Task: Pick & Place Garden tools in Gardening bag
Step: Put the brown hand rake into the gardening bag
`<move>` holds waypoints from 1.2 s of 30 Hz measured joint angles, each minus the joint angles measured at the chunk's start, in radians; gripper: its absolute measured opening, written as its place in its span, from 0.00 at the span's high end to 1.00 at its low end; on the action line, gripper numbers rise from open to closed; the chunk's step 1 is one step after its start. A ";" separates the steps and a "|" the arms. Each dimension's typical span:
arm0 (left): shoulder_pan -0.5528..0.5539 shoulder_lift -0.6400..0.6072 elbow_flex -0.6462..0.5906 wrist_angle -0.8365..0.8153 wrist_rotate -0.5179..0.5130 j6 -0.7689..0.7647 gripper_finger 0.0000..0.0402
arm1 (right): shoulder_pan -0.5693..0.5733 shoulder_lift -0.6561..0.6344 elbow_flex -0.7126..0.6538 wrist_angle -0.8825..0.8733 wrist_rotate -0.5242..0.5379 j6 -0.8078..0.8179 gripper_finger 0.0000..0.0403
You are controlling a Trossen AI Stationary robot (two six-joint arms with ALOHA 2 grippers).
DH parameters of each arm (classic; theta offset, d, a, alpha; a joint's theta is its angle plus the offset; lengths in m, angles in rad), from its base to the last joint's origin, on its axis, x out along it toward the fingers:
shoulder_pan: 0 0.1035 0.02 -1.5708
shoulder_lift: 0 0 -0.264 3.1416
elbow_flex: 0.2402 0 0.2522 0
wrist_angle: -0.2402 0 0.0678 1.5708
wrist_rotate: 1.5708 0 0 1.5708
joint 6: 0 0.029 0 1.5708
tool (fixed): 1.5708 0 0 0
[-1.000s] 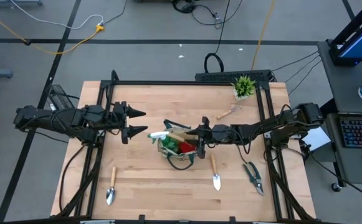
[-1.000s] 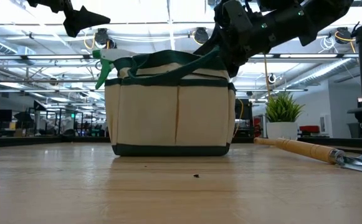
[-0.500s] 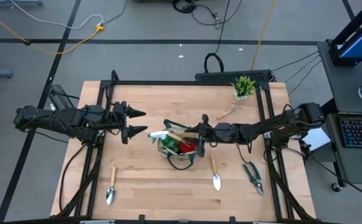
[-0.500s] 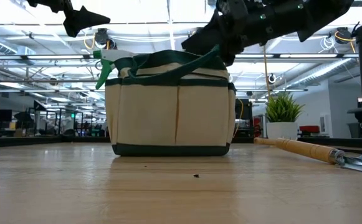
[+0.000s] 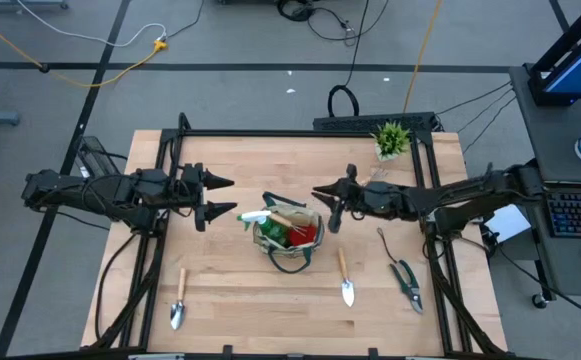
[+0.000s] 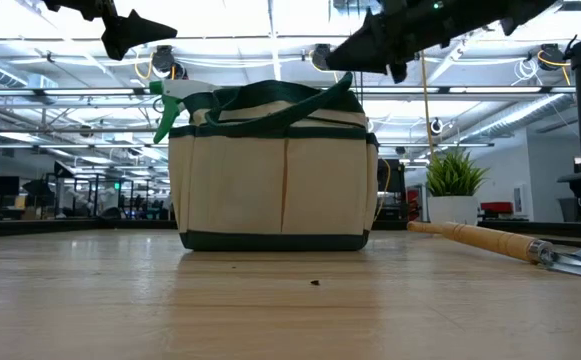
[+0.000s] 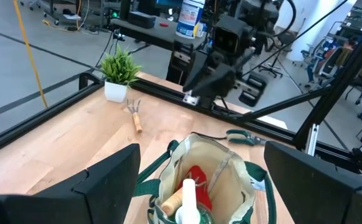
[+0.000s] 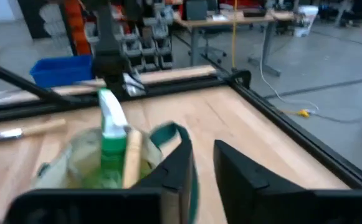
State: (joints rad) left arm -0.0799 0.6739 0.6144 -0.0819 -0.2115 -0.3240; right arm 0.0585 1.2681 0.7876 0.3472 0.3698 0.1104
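Sitting in the middle of the table (image 5: 230, 160), the gardening bag (image 5: 288, 238) holds the green spray bottle (image 5: 257, 217), a red-black glove (image 5: 304, 235) and a wooden handle. The right gripper (image 5: 328, 204) hangs just past the bag's edge, its fingers nearly pressed together with a thin gap, pinching nothing. The left gripper (image 5: 220, 196) waits off to the bag's other side, fingers spread wide. One trowel (image 5: 345, 277), another trowel (image 5: 179, 300), the pruning shears (image 5: 405, 282) and the rake (image 5: 367, 180) lie on the wood.

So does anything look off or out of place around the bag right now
Nothing damaged or spilled. The bag stands upright with the spray bottle poking over its rim. Two trowels, the shears and the rake lie on the table.
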 joint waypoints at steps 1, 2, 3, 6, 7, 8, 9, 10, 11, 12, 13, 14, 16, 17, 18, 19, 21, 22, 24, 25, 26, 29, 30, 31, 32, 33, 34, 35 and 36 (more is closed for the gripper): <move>0.000 0.000 0.000 0.000 0.000 -0.001 0.13 | -0.006 -0.013 0.000 -0.022 0.000 -0.001 0.91; 0.000 0.000 0.000 0.000 0.000 -0.004 0.13 | -0.012 -0.027 0.000 -0.041 0.000 -0.004 0.93; 0.000 0.000 0.000 0.000 0.001 -0.004 0.13 | -0.016 -0.042 0.000 -0.068 0.000 -0.015 0.96; 0.000 0.000 0.000 0.000 0.001 -0.013 0.13 | -0.026 -0.076 0.000 -0.105 0.000 -0.077 0.99; 0.000 0.000 0.000 0.000 0.001 -0.016 0.13 | -0.026 -0.085 0.000 -0.112 0.000 -0.103 0.99; 0.000 0.000 0.000 0.000 0.001 -0.016 0.13 | -0.027 -0.093 0.000 -0.114 0.000 -0.128 0.98; 0.000 0.000 0.000 0.000 0.001 -0.018 0.13 | -0.027 -0.100 0.000 -0.113 0.000 -0.151 0.97; 0.000 0.000 0.000 0.000 0.001 -0.019 0.13 | -0.027 -0.107 0.000 -0.113 0.000 -0.170 0.96; 0.000 0.000 0.000 0.001 0.001 -0.021 0.13 | -0.027 -0.115 0.000 -0.113 0.000 -0.182 0.95; 0.000 0.000 0.000 0.001 0.001 -0.021 0.13 | -0.027 -0.120 0.000 -0.113 0.000 -0.183 0.95; 0.000 0.000 0.000 0.002 0.001 -0.022 0.13 | -0.027 -0.125 0.000 -0.112 0.000 -0.182 0.95; 0.000 0.000 0.000 0.002 0.001 -0.022 0.13 | -0.027 -0.130 0.000 -0.115 0.000 -0.180 0.95; 0.000 0.000 0.000 0.003 0.002 -0.026 0.13 | -0.027 -0.137 0.000 -0.113 0.000 -0.180 0.95; 0.000 0.000 0.000 0.003 0.002 -0.026 0.13 | -0.027 -0.142 0.000 -0.114 0.000 -0.179 0.96; 0.000 0.000 0.000 0.003 0.002 -0.026 0.13 | -0.027 -0.146 0.000 -0.115 0.000 -0.179 0.96; 0.000 0.000 0.000 0.003 0.002 -0.028 0.13 | -0.027 -0.149 0.000 -0.112 0.000 -0.179 0.97; 0.000 0.000 0.000 0.004 0.002 -0.030 0.13 | -0.027 -0.152 0.000 -0.113 0.000 -0.179 0.99; 0.000 0.000 0.000 0.003 0.002 -0.030 0.13 | -0.027 -0.152 0.000 -0.113 0.000 -0.179 0.99; 0.000 0.000 0.000 0.004 0.002 -0.031 0.13 | -0.027 -0.152 0.000 -0.117 0.000 -0.180 0.99; 0.000 0.000 0.000 0.003 0.002 -0.031 0.13 | -0.027 -0.152 0.000 -0.121 0.000 -0.180 0.99; 0.000 0.000 0.000 0.003 0.002 -0.031 0.13 | -0.028 -0.152 0.000 -0.131 0.000 -0.181 0.98; 0.000 0.000 0.000 0.004 0.002 -0.031 0.13 | -0.041 -0.152 0.000 -0.200 -0.002 -0.178 0.96; 0.000 0.000 0.000 0.004 0.002 -0.031 0.13 | -0.049 -0.152 0.000 -0.230 -0.002 -0.176 0.95; 0.000 0.000 0.000 0.003 0.002 -0.029 0.13 | -0.058 -0.152 0.000 -0.262 -0.001 -0.176 0.94; 0.000 0.000 0.000 0.004 0.002 -0.026 0.13 | -0.069 -0.152 0.000 -0.294 -0.002 -0.176 0.93; 0.000 0.000 0.000 0.004 0.002 -0.025 0.13 | -0.080 -0.152 0.000 -0.330 -0.003 -0.176 0.92; 0.000 0.000 0.000 0.004 0.002 -0.025 0.13 | -0.091 -0.152 0.000 -0.368 -0.004 -0.176 0.91; 0.000 0.000 0.000 0.004 0.002 -0.025 0.13 | -0.101 -0.152 0.000 -0.405 -0.004 -0.175 0.89; 0.000 0.000 0.000 0.004 0.002 -0.024 0.13 | -0.111 -0.152 0.000 -0.439 -0.005 -0.175 0.88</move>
State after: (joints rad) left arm -0.0803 0.6739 0.6147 -0.0784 -0.2100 -0.3477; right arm -0.0528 1.1164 0.7872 -0.0923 0.3653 -0.0650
